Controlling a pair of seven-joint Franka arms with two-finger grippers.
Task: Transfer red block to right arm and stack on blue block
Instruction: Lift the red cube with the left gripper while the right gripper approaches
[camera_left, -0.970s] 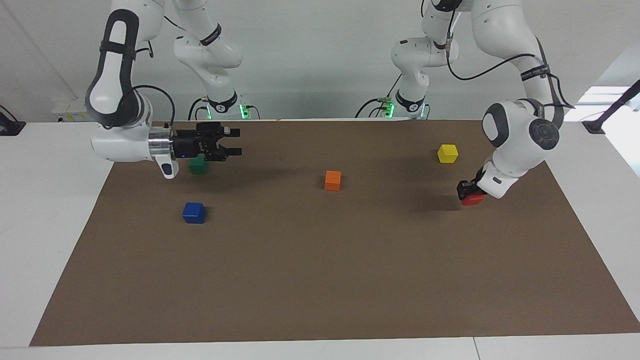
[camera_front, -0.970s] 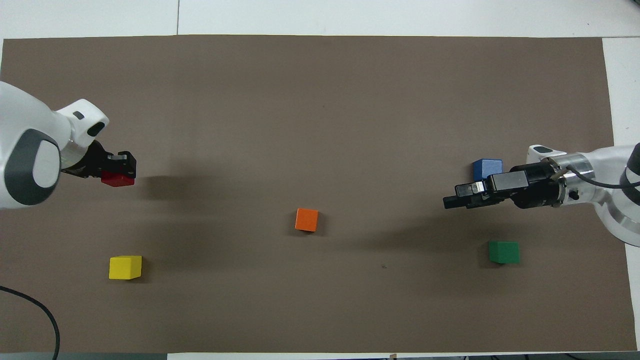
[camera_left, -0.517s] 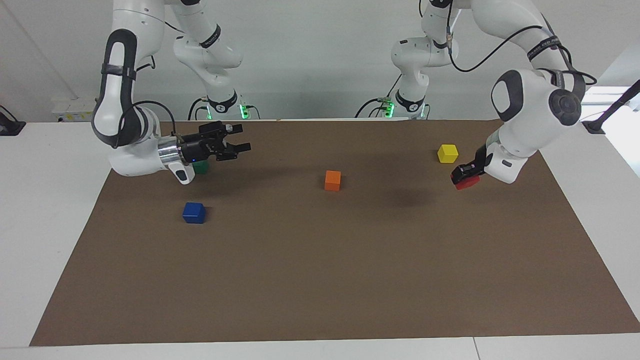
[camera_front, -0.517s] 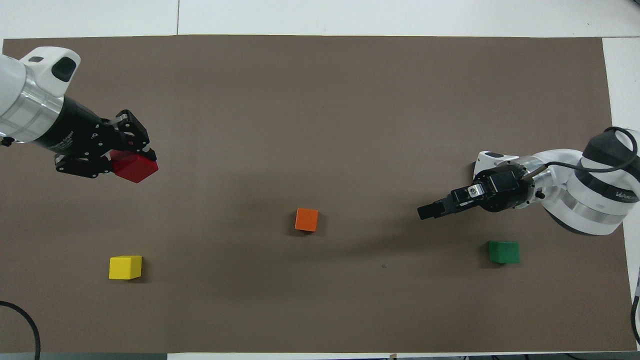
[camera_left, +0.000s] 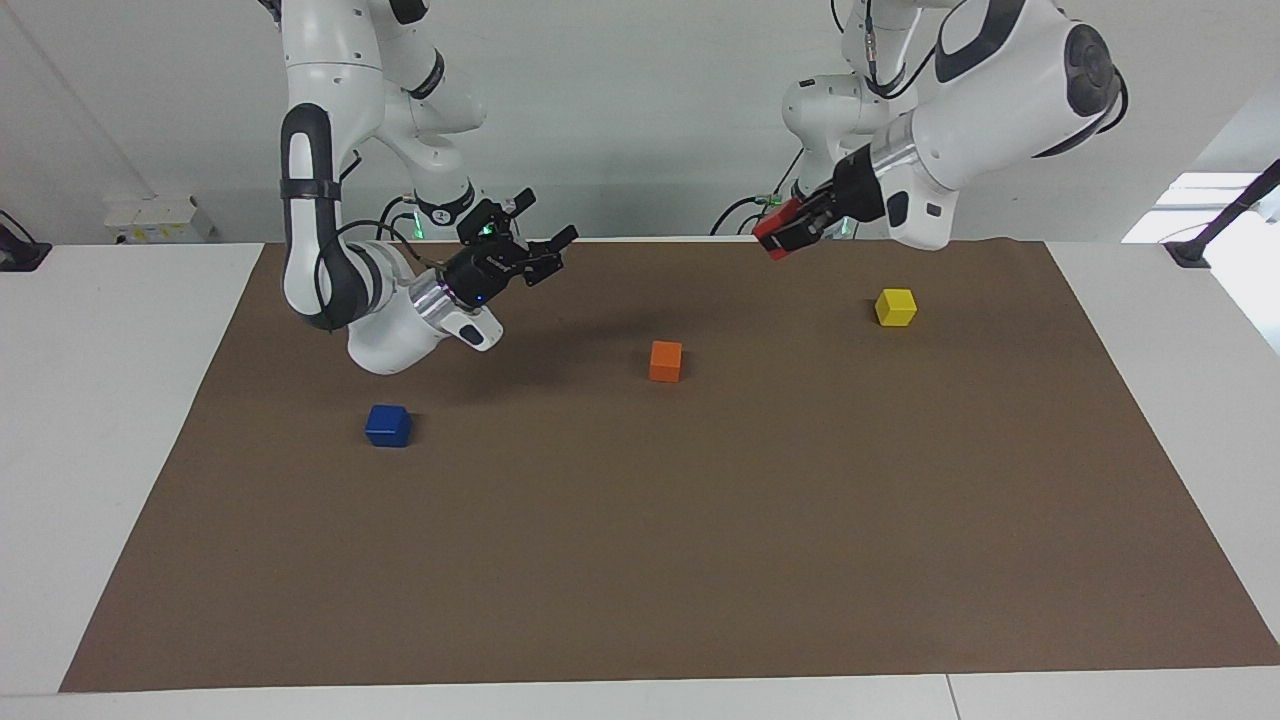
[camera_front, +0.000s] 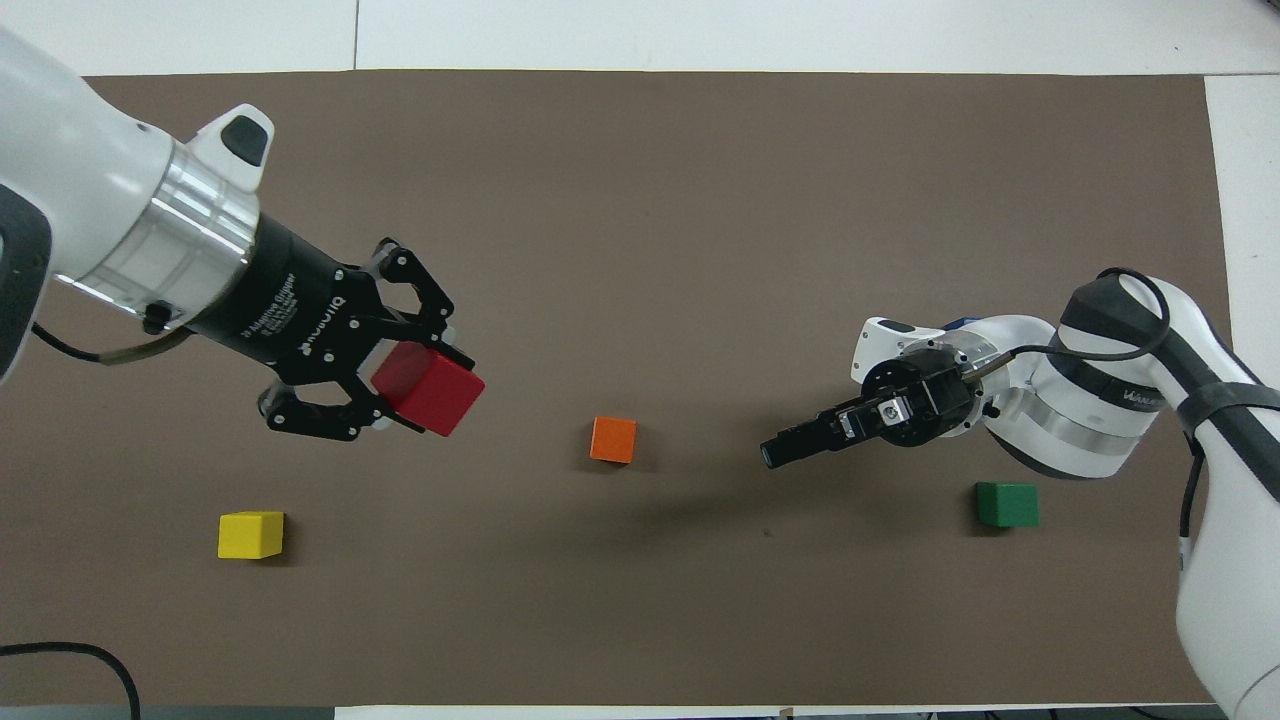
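**Operator:** Facing view, item one: a brown mat (camera_left: 700, 560) covers most of a white table (camera_left: 110, 400), with a pale wall at the robots' end. I log nothing else of the room.

**Checker:** Counts?

**Operator:** I count five cubes, one of each colour, and two arms. The blue block (camera_left: 388, 425) lies on the mat toward the right arm's end. An orange cube (camera_left: 665, 360) sits near the mat's middle, nearer the robots than the blue one. A yellow cube (camera_left: 895, 307) lies toward the left arm's end, nearer the robots than the orange one. A green cube (camera_front: 1007, 503) shows only in the overhead view, nearer the robots than the blue block; the right arm hides it in the facing view.

**Checker:** And the fifth?

**Operator:** The red block (camera_left: 778, 240) is off the mat, pinched between the fingers of the left gripper (camera_left: 790, 231). That gripper is raised high over the mat, about midway between its front and back edges, between the orange and yellow cubes, its forearm slanting down toward the middle of the table.

**Checker:** The other arm?

**Operator:** I see the right arm (camera_left: 330, 200) bent at the elbow, wrist tilted upward, a blue light at the wrist. The right gripper (camera_left: 535, 238) points toward the middle of the table, raised over the mat, fingers spread wide and holding nothing. The two grippers face each other, well apart.
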